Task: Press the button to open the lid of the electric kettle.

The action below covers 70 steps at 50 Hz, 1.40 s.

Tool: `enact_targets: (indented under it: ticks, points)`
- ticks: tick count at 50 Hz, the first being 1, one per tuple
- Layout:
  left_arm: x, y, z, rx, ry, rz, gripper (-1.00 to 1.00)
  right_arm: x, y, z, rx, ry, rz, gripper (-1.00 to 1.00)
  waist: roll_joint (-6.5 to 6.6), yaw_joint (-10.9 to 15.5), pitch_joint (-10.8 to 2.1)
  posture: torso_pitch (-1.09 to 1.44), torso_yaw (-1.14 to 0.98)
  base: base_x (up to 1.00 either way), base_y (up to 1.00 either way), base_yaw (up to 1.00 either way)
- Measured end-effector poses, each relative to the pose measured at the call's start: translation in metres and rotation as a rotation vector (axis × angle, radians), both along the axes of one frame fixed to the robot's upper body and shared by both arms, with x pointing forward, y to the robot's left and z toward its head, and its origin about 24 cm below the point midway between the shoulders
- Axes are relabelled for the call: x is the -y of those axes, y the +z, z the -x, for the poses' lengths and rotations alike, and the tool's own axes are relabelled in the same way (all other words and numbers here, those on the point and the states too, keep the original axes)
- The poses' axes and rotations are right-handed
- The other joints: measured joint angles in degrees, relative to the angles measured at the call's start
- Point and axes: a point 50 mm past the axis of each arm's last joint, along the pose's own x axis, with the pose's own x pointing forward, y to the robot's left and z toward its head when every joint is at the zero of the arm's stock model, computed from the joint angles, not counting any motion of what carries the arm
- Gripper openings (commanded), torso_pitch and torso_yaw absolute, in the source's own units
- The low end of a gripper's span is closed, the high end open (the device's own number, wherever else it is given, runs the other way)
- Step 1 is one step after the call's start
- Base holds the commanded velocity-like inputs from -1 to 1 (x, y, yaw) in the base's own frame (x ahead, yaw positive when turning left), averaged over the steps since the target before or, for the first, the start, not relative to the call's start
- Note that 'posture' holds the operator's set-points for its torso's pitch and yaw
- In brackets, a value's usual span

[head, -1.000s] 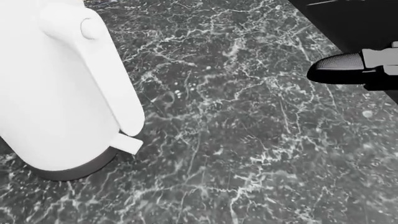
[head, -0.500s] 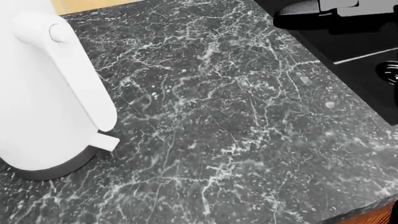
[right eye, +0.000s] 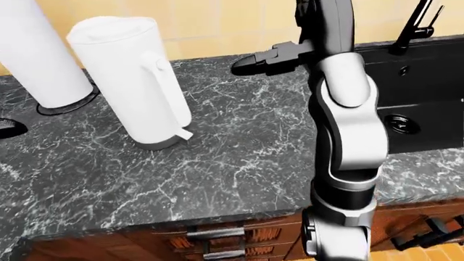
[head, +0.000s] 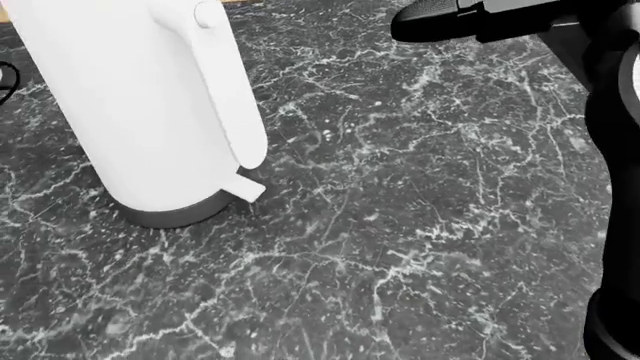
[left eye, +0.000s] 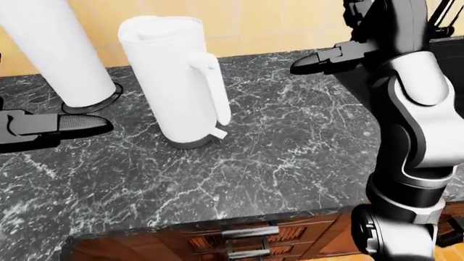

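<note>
Black marble surface point(left eye: 290, 147) carries a white electric kettle point(left eye: 174, 81), lid closed. Yellow wall point(right eye: 217, 22) and black sink point(right eye: 413, 81) adjoin. Right hand point(left eye: 319, 61) hovers empty, fingers extended; left hand point(left eye: 50, 126) likewise.

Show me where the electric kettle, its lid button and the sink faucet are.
electric kettle point(left eye: 174, 81): left-eye view, middle of white body.
lid button point(head: 206, 15): head view, round knob atop the handle.
sink faucet point(right eye: 413, 24): right-eye view, dark upright neck.

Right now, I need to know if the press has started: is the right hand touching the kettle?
Apart. In the right-eye view, the right hand hangs to the right of the kettle, with bare counter showing plainly between them.
</note>
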Motion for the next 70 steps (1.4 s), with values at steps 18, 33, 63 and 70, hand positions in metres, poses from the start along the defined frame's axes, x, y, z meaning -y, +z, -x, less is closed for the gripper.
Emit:
enact_targets:
  ticks: [18, 33, 63, 70]
  points:
    - [-0.002, -0.001, -0.002, -0.024, -0.002, 0.003, 1.0, 0.003, 0.01, -0.02, -0.085, -0.041, -0.039, 1.0, 3.97, -2.39, 1.33, 0.0, 0.0, 0.0, 0.0, 0.11]
    - [0.0, -0.004, -0.003, -0.029, -0.005, -0.004, 1.0, -0.002, 0.007, -0.04, -0.213, 0.015, -0.029, 1.0, 3.49, -1.69, 0.82, 0.0, 0.0, 0.0, 0.0, 0.0]
    - [0.001, 0.002, 0.001, 0.006, -0.019, 0.0, 1.0, -0.015, 0.005, -0.041, -0.238, 0.078, 0.049, 1.0, 3.29, -1.53, -3.94, -0.13, 0.0, 0.0, 0.0, 0.0]
    - [0.0, 0.002, 0.001, 0.009, -0.012, -0.008, 1.0, -0.021, 0.004, -0.045, -0.253, 0.095, 0.073, 1.0, 3.5, -1.62, -3.8, -0.13, 0.0, 0.0, 0.0, 0.0]
